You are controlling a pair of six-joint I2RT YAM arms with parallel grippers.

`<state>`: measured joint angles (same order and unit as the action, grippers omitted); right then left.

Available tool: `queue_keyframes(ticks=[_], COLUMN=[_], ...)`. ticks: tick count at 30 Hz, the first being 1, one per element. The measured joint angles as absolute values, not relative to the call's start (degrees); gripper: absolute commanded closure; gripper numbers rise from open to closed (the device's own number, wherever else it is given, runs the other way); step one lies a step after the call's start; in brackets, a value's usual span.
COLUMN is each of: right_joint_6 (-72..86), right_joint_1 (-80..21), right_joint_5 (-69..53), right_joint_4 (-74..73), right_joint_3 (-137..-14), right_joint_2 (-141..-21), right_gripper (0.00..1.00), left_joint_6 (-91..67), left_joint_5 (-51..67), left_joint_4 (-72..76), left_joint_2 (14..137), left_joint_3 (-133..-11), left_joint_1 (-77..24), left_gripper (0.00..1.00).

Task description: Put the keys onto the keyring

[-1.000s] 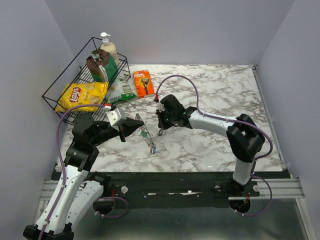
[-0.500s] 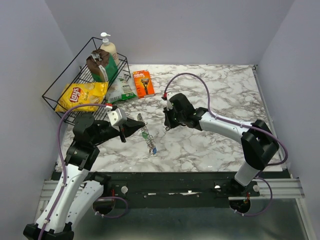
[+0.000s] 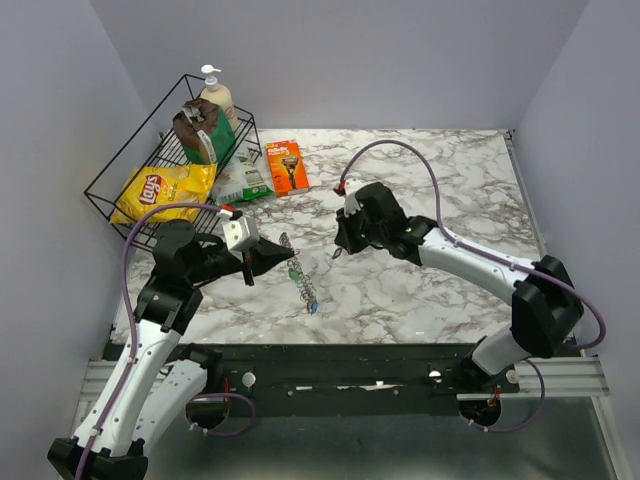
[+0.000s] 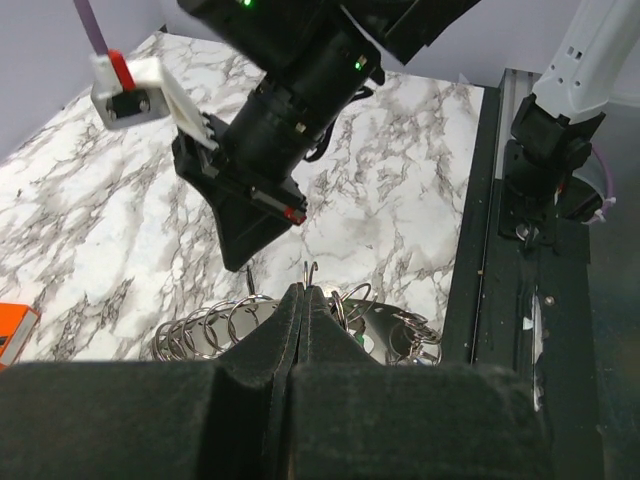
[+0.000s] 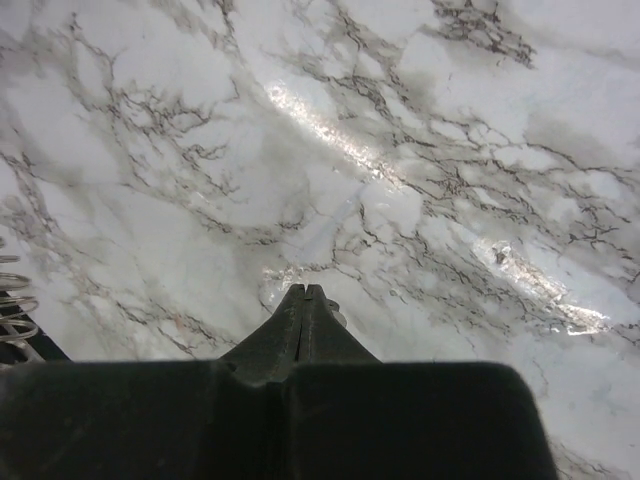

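- The marble surface (image 3: 450,190) fills the middle of the top view. Both wrist views show only patches of it.
- A black wire basket (image 3: 135,133) sits at the far left, seen from above only. It holds a yellow chips bag (image 3: 165,190), a brown-and-green bag (image 3: 203,135) and a pump bottle (image 3: 216,98). A green-and-white pouch (image 3: 240,180) lies at its near right corner, and I cannot tell if it is inside.
- My left tool (image 3: 283,252) reaches in from the left. Its wrist view shows the fingers (image 4: 290,320) clenched on a wire of the keyring, which the top view is too small to show.
- My right tool (image 3: 340,243) hovers just right of it, apart from the coil. Its wrist view shows the fingers pressed together with a sliver of silver metal at their tip. That looks like the slim key (image 5: 331,315), pinched.
- The orange razor pack (image 3: 287,166) lies on the far side, right of the basket.
- The keyring (image 3: 300,280) trails as a coil from the left tool toward the near edge, and its loops show at the left edge of the right wrist view.
- A green tag (image 3: 295,272) sits midway along the coil and a blue tag (image 3: 313,308) at its near end.
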<state>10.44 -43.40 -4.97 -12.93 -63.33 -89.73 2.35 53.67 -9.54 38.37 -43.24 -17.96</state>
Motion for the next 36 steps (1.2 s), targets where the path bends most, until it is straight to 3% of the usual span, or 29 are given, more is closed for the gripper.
queue_keyframes(ticks=[14,36], right_joint_6=[3.4,1.6], right_joint_1=[-43.3,-43.3], right_joint_5=[-14.3,-37.2], right_joint_4=[-12.1,-1.0], right_joint_3=[-63.1,-61.3], right_joint_2=[-72.3,-66.3], right_gripper=[0.99,0.99], left_joint_6=[3.4,1.4], left_joint_5=[56.2,57.4], left_joint_4=[-9.6,-6.8], left_joint_2=[41.1,45.9], left_joint_3=[-44.1,-47.2], left_joint_1=[-18.0,-18.0], left_gripper=[1.0,1.0])
